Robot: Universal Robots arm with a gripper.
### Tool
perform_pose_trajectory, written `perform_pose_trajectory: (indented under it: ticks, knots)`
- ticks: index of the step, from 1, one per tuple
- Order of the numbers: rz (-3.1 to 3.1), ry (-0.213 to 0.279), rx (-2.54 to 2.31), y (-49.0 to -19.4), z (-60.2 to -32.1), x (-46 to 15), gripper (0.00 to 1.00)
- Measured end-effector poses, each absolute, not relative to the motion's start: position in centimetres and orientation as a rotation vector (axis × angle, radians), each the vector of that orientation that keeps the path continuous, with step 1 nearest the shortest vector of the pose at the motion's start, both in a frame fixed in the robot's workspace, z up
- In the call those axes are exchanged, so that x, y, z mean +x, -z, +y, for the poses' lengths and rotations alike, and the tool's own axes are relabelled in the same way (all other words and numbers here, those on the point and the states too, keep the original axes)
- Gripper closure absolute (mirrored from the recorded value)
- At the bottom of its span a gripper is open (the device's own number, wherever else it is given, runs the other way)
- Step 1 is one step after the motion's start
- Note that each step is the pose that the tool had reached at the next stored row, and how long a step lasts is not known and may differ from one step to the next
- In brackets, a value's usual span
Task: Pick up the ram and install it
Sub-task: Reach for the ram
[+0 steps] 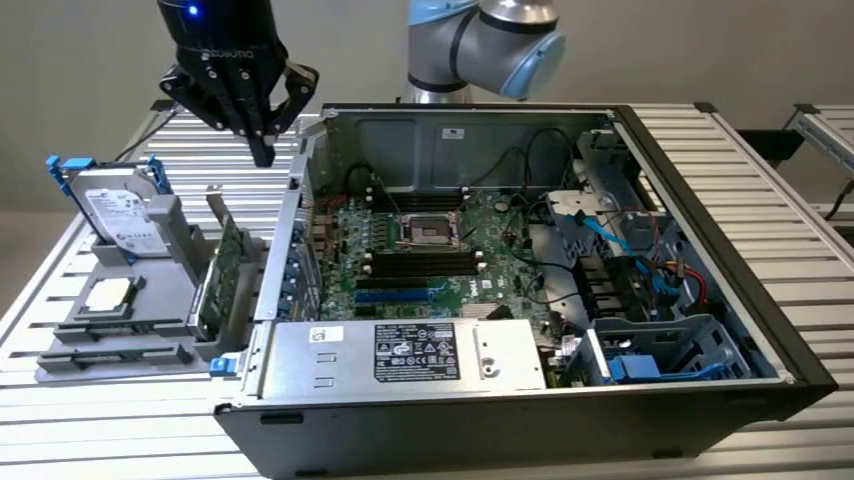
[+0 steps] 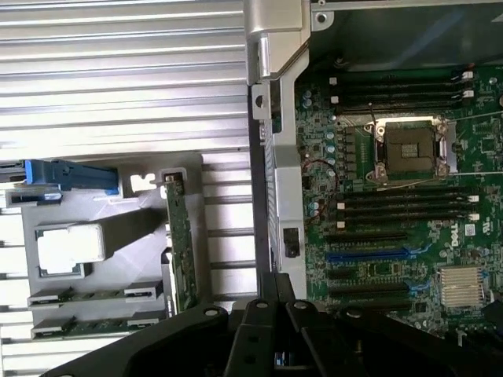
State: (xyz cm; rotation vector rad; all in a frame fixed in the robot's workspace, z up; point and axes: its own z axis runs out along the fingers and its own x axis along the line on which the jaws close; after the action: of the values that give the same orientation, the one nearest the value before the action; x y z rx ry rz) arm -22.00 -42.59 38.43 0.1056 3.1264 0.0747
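Ram (image 2: 94, 295), a long, narrow green circuit-board stick, stands on its long edge in a grey plastic holder (image 2: 118, 228) on the slatted aluminium worktop (image 1: 80, 420), with a second stick like it just beside. In the same holder sit a silver hard drive with blue brackets (image 1: 120, 210), a square silver processor (image 1: 110, 293) and an upright green expansion card (image 1: 227, 265). At the exterior view's right lies an open black computer case (image 1: 534, 430), its green motherboard (image 1: 501, 265) showing black memory slots (image 1: 420, 262). The black pincer (image 1: 263, 140) hangs between holder and case, tips together, gripping nothing. The arm's upper part is cut off.
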Motion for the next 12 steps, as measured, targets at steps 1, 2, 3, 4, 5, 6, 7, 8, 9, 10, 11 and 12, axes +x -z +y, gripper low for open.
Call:
perform_pose_trajectory:
  ticks: [1,2,3,4,5,6,7,8,9,10,11,12]
  knots:
    - [3.126,-0.075,0.105,-38.4,-42.7,-22.2,0.89]
    - [3.127,-0.075,0.105,-38.4,-42.8,-22.4,0.89]
    - [3.127,-0.075,0.104,-38.4,-42.8,-22.6,0.89]
    - [3.127,-0.075,0.104,-38.3,-42.9,-22.9,0.89]
    - [3.127,-0.075,0.104,-38.3,-43.0,-23.1,0.89]
    - [3.127,-0.075,0.103,-38.3,-43.1,-23.4,0.89]
    - [3.127,-0.075,0.103,-38.3,-43.1,-23.8,0.89]
    - [3.127,-0.075,0.103,-38.2,-43.2,-24.2,0.89]
    - [3.127,-0.075,0.103,-38.1,-43.2,-24.7,0.89]
    - [3.127,-0.075,0.103,-38.0,-43.2,-25.2,0.89]
    - [3.127,-0.075,0.103,-37.9,-43.2,-25.6,0.89]
    - [3.127,-0.075,0.103,-37.8,-43.2,-26.1,0.89]
